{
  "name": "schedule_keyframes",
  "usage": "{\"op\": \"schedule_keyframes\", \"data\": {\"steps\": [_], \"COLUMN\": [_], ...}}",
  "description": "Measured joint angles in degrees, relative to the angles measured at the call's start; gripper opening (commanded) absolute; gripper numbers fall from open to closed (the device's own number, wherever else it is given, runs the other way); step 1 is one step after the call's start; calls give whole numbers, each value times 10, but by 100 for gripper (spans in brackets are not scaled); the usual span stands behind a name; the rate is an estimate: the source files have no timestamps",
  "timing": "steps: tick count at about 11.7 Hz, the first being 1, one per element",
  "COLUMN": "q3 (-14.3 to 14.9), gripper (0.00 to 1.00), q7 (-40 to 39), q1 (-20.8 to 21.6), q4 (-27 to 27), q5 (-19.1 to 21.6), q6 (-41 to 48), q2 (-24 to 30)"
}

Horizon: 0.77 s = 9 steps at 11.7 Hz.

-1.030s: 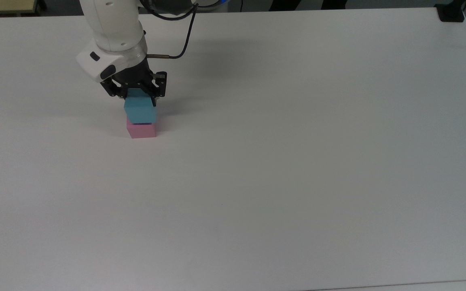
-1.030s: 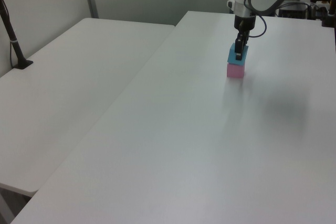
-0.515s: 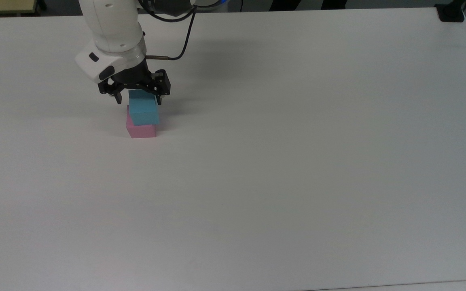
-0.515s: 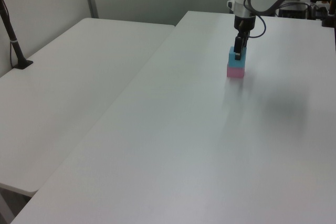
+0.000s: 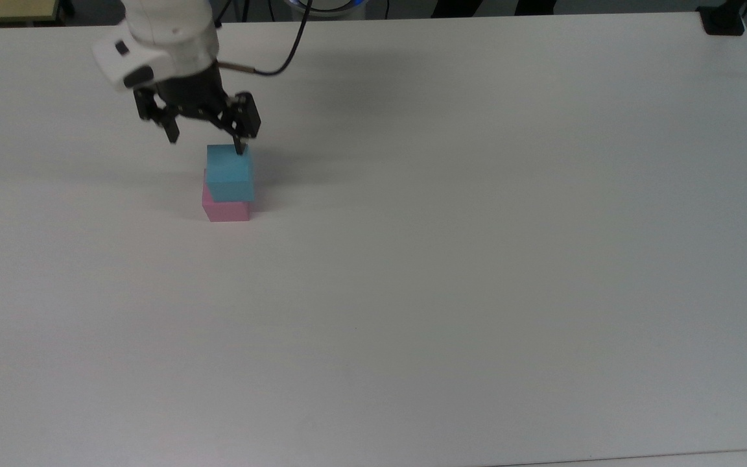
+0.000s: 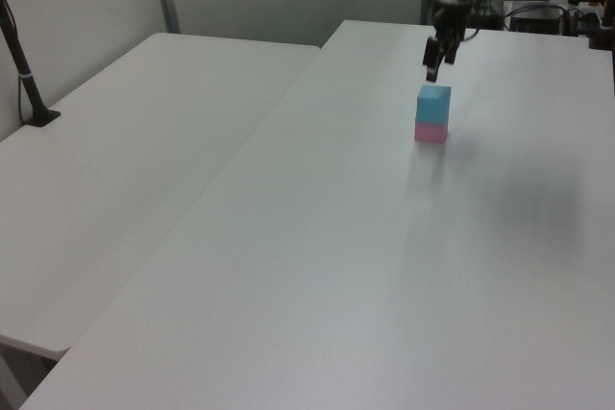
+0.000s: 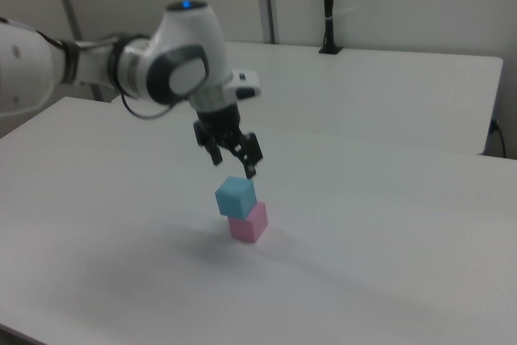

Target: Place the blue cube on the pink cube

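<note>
The gripper (image 5: 205,139) is hanging with its fingers spread apart, holding nothing, just above the blue cube (image 5: 230,172). In the right view the gripper (image 7: 233,162) is clear of the blue cube (image 7: 235,195) below it. The blue cube is sitting on the pink cube (image 5: 225,209), turned slightly and shifted off its edges, both directly beneath the gripper on the white table (image 5: 477,259). A black cable (image 5: 286,55) is trailing from the wrist behind the gripper. In the left view a second table (image 6: 125,151) is lying well off to the side of the gripper (image 6: 434,62), with a black post (image 6: 24,79) on it. Nothing is standing between gripper and cubes.
</note>
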State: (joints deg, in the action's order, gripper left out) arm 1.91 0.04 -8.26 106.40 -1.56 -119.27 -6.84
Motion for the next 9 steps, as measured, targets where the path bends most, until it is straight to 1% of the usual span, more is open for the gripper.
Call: {"op": "schedule_keyframes", "data": {"steps": [2, 4, 6, 9], "q3": [0, 0, -2, 0], "gripper": [100, 100, 100, 100], "q7": [17, 18, 19, 46], "q1": [0, 1, 5, 33], "q4": [-60, -109, -121, -121], "q5": [0, 0, 0, 10], "q6": [108, 190, 227, 248], "q2": [34, 62, 92, 126]}}
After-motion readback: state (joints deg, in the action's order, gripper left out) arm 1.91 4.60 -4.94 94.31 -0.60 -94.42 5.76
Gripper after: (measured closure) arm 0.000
